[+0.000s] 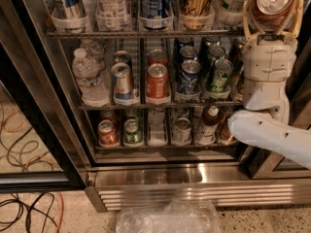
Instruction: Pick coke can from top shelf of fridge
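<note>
My gripper (273,6) is at the upper right, in front of the right end of the fridge (160,178). Its two cream fingers (249,11) are shut on the coke can (273,3), a red can with a silver pull-tab lid facing the camera. The can is held clear of the top shelf (146,33), a grey wire rack with translucent white lane cups holding tall cans and bottles. My white arm (267,130) runs down from the gripper and off the right edge, covering the shelves' right ends.
The middle rack holds a water bottle (87,76) and several cans, among them an orange-red one (157,81). The lower rack holds smaller cans and a bottle (208,123). Crumpled clear plastic (170,217) lies on the floor in front. Cables (29,208) lie at left.
</note>
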Motion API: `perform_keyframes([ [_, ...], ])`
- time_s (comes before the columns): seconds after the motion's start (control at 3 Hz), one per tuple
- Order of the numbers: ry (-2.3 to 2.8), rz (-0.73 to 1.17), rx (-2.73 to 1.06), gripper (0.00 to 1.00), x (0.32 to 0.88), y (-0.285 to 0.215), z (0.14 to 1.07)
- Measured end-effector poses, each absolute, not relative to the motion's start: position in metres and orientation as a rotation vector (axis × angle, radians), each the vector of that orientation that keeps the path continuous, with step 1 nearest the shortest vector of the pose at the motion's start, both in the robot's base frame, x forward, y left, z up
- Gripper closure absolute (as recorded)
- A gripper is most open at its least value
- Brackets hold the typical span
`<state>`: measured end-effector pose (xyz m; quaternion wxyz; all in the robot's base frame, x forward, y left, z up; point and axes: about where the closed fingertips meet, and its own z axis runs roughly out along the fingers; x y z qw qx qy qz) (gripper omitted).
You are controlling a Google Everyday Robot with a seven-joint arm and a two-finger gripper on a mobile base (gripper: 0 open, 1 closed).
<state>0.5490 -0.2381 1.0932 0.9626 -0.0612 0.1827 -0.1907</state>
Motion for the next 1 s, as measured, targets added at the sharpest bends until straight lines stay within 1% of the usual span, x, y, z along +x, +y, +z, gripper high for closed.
perform_keyframes([
  [0.33, 0.335, -0.388, -0.184, 1.00, 0.536, -0.238, 1.093],
  [0.67, 0.328, -0.370, -0.287, 1.00, 0.521, -0.225, 1.078],
  [1.0, 0.328, -0.370, -0.287, 1.00, 0.521, -0.225, 1.078],
])
